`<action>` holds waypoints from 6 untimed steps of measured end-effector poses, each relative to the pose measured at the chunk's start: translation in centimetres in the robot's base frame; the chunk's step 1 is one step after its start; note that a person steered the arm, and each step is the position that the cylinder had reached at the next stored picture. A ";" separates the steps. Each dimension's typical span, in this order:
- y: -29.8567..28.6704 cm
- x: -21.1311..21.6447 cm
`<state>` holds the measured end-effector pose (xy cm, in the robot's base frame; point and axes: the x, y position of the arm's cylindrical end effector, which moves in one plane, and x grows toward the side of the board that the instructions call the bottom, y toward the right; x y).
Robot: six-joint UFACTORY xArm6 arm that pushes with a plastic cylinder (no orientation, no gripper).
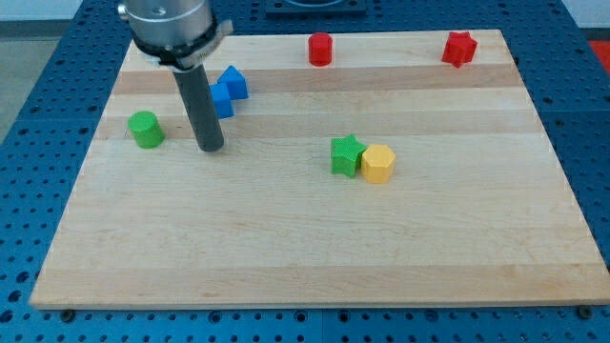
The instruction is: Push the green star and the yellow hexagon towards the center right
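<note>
The green star [346, 155] lies a little right of the board's middle, touching the yellow hexagon [378, 164] on its right. My tip [211, 150] is on the board well to the left of both, about a quarter of the board's width from the star. It stands just below the two blue blocks and to the right of the green cylinder, touching none of them as far as I can see.
A green cylinder [146, 129] sits near the left edge. Two blue blocks [227, 90] lie together at the upper left, partly behind the rod. A red cylinder [320, 49] and a red star [459, 48] sit along the top edge of the wooden board [315, 248].
</note>
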<state>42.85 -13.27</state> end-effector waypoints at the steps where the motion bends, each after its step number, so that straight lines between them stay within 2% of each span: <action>1: 3.0 1.8; 3: 12.9 1.9; 6: 22.2 2.2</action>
